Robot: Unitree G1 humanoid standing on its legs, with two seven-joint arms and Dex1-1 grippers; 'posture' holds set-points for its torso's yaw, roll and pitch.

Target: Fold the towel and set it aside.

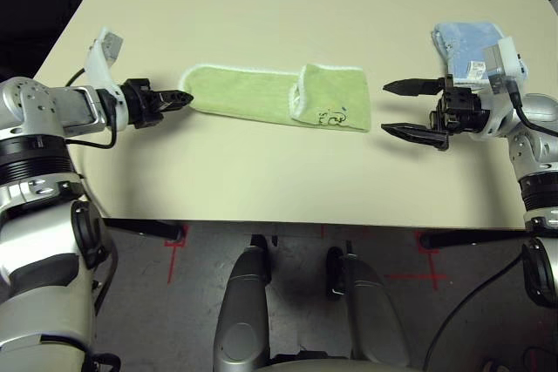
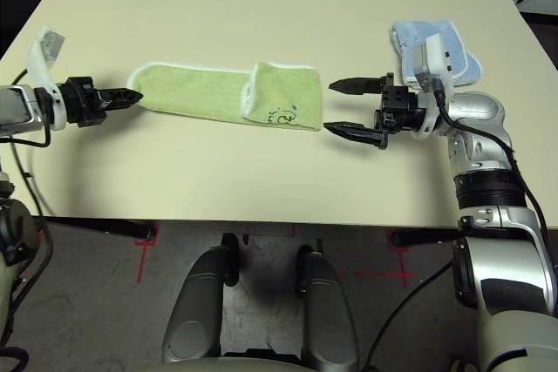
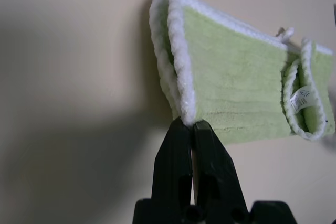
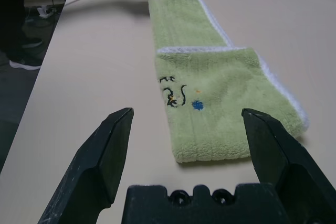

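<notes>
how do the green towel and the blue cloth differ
The green towel is a long strip; the blue cloth is a compact bundle.
The green towel is pinched at its left end by the left gripper; the blue cloth is ungripped.
Both lie on the table.

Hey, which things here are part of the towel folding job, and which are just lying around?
Part of the job:
- green towel, one end folded over
- left gripper, shut on its other end
- right gripper, open

Just lying around:
- light blue cloth
</notes>
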